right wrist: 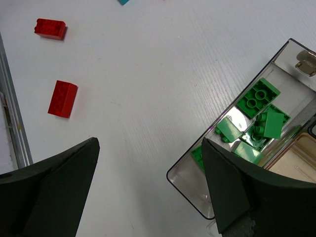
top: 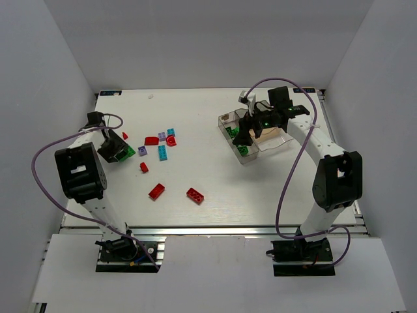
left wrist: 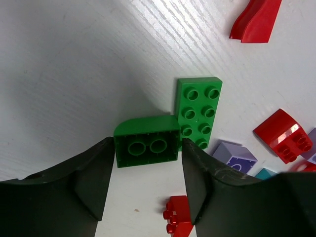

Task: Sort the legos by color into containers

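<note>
The left claw straddles an upturned green brick on the bench, jaws apart and close against both its sides; whether they press it I cannot tell. A flat green plate touches that brick's corner, so a squeeze may snag the plate and twist the brick loose. The right claw gapes wide and empty above a corner of the tray, whose long section holds green legos. From above, the right arm partly hides the tray's other sections.

Left arm and right arm show white links, black joints, purple cables.
</note>
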Motion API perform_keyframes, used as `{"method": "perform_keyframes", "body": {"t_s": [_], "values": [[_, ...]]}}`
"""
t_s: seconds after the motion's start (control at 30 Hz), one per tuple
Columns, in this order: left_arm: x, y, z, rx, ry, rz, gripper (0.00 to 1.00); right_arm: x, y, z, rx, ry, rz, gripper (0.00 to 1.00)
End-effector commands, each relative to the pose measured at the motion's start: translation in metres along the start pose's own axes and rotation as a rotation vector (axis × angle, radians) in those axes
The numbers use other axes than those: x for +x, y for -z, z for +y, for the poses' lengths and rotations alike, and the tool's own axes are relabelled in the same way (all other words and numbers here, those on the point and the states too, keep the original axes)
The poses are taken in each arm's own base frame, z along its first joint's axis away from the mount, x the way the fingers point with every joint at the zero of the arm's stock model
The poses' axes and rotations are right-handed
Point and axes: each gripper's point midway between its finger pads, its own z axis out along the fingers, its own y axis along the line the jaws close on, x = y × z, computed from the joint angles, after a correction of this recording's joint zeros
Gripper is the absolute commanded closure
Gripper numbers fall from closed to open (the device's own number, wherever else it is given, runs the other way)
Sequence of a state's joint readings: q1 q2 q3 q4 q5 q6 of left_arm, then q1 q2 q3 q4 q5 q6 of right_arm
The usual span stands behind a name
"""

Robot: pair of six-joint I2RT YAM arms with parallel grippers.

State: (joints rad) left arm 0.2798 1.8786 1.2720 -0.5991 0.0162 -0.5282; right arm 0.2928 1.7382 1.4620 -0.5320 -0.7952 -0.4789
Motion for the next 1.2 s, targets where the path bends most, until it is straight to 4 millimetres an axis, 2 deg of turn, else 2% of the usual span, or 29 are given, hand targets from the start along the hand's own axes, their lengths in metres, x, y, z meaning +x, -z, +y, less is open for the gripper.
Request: {"method": "perform_keyframes", "body": {"t_s": [0.0, 0.1, 0.23, 0.33, 0.43, 0.57, 0.6, 0.63, 0.67, 0.7, 0.73, 0.77, 0.83, 0.9, 1.0, 1.03, 1.1, 1.13, 1.17], "values": [[-0.005, 0.006, -0.006, 0.036, -0.010, -0.020, 0.35, 0.001, 0.002, 0.001, -0.008, -0.011, -0.002, 0.11], [-0.002, 0.005, 0.001, 0.022, -0.006, -0.016, 0.39, 0.001, 0.000, 0.002, -0.011, -0.018, -0.001, 0.11], [-0.001, 0.006, 0.002, 0.025, -0.006, -0.016, 0.55, 0.002, 0.001, 0.004, -0.013, -0.018, -0.002, 0.11], [0.000, 0.007, 0.000, 0.037, -0.008, -0.011, 0.61, 0.003, 0.002, 0.003, -0.009, -0.017, 0.001, 0.11], [0.000, 0.014, -0.006, 0.073, -0.008, -0.015, 0.69, 0.006, 0.003, 0.003, -0.007, -0.026, 0.003, 0.11], [-0.007, 0.043, -0.024, 0.175, -0.021, -0.057, 0.76, 0.006, 0.002, 0.007, -0.014, -0.022, 0.001, 0.11], [-0.009, 0.061, -0.036, 0.221, -0.039, -0.093, 0.77, 0.006, 0.003, 0.008, -0.013, -0.023, -0.001, 0.11], [-0.001, 0.070, -0.047, 0.278, -0.054, -0.080, 0.77, 0.006, 0.003, 0.008, -0.014, -0.025, -0.003, 0.11], [-0.004, 0.079, -0.054, 0.323, -0.057, -0.099, 0.78, 0.009, 0.002, 0.009, -0.018, -0.030, -0.001, 0.11], [-0.003, 0.097, -0.064, 0.389, -0.043, -0.115, 0.78, 0.008, 0.002, 0.009, -0.019, -0.034, -0.003, 0.11], [0.006, 0.105, -0.079, 0.483, -0.054, -0.097, 0.79, 0.008, 0.001, 0.010, -0.021, -0.036, -0.004, 0.11], [0.009, 0.111, -0.084, 0.519, -0.026, -0.090, 0.79, 0.009, 0.002, 0.010, -0.022, -0.040, -0.005, 0.11], [0.018, 0.136, -0.112, 0.658, -0.054, -0.097, 0.80, 0.008, 0.001, 0.009, -0.021, -0.045, -0.005, 0.11], [0.033, 0.143, -0.128, 0.736, -0.046, -0.054, 0.80, 0.006, 0.001, 0.008, -0.009, -0.042, -0.007, 0.12], [0.061, 0.159, -0.169, 0.856, -0.110, 0.021, 0.82, 0.006, 0.004, 0.001, 0.042, -0.065, -0.003, 0.14], [0.080, 0.158, -0.188, 0.881, -0.156, 0.064, 0.82, 0.003, 0.004, -0.003, 0.067, -0.075, -0.013, 0.14], [0.091, 0.170, -0.215, 0.931, -0.202, 0.084, 0.82, 0.002, 0.008, -0.011, 0.120, -0.091, -0.020, 0.17], [0.097, 0.172, -0.227, 0.948, -0.227, 0.092, 0.82, -0.003, 0.010, -0.014, 0.141, -0.086, -0.035, 0.19], [0.117, 0.167, -0.242, 0.950, -0.254, 0.140, 0.82, -0.004, 0.013, -0.018, 0.171, -0.114, -0.040, 0.23]]}}
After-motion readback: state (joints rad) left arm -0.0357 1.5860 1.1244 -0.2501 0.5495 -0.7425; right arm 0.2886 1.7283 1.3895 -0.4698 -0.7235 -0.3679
